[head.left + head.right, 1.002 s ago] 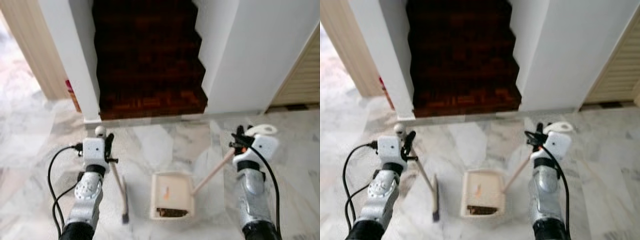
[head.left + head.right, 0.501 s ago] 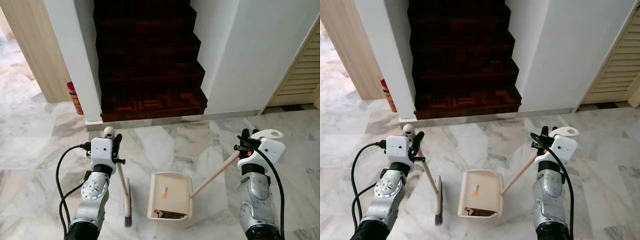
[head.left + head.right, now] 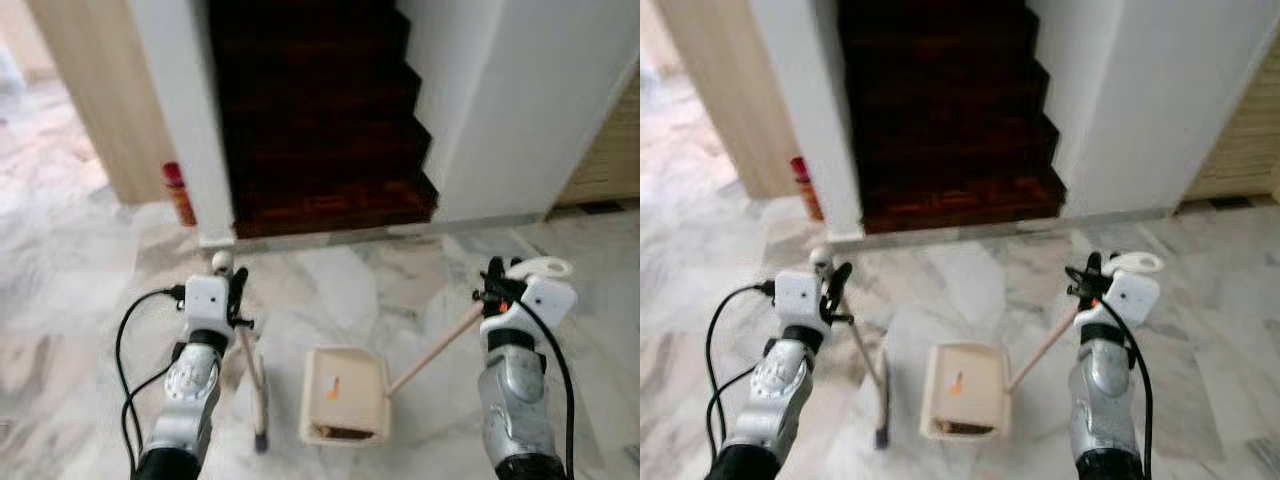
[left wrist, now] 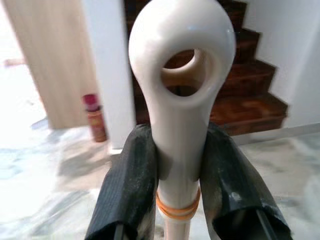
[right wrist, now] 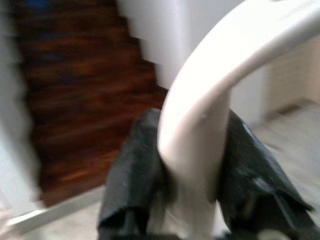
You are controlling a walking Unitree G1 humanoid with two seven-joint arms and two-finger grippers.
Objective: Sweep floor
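Both tools are in hand: the left gripper (image 4: 177,175) pinches the broom (image 3: 258,385) handle, head on the marble floor (image 3: 90,300) just beside the dustpan (image 3: 345,395); the right gripper (image 5: 192,165) clamps the dustpan's handle. Dark debris, blurred, seems to sit at the pan's near lip, so tilting the pan could spill it.

No text, label, brand or number is readable on anything in these blurred views.
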